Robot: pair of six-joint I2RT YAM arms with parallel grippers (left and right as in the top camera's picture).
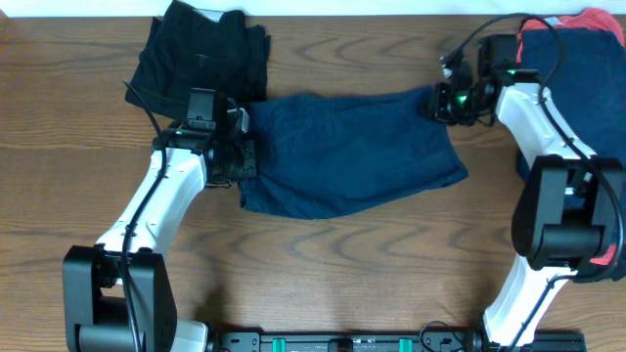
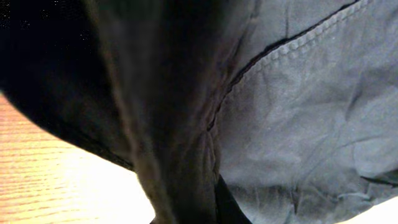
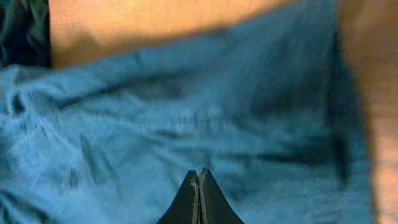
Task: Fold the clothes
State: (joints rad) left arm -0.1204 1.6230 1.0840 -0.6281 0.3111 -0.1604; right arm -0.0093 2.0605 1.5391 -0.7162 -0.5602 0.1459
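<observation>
A pair of navy blue shorts [image 1: 352, 152] lies spread across the middle of the table. My left gripper [image 1: 245, 156] is at the shorts' left edge. In the left wrist view a dark fold of the shorts [image 2: 180, 124] runs up into the jaws and hides the fingers, so it looks shut on the cloth. My right gripper [image 1: 437, 102] is at the shorts' upper right corner. In the right wrist view its fingers [image 3: 199, 177] are pressed together over the blue fabric [image 3: 186, 118], with no cloth seen between the tips.
A pile of black clothes [image 1: 201, 49] lies at the back left, just behind the left arm. A coral-red item [image 1: 592, 20] on a navy piece [image 1: 577, 54] lies at the back right corner. Bare wood table [image 1: 342, 274] shows in front.
</observation>
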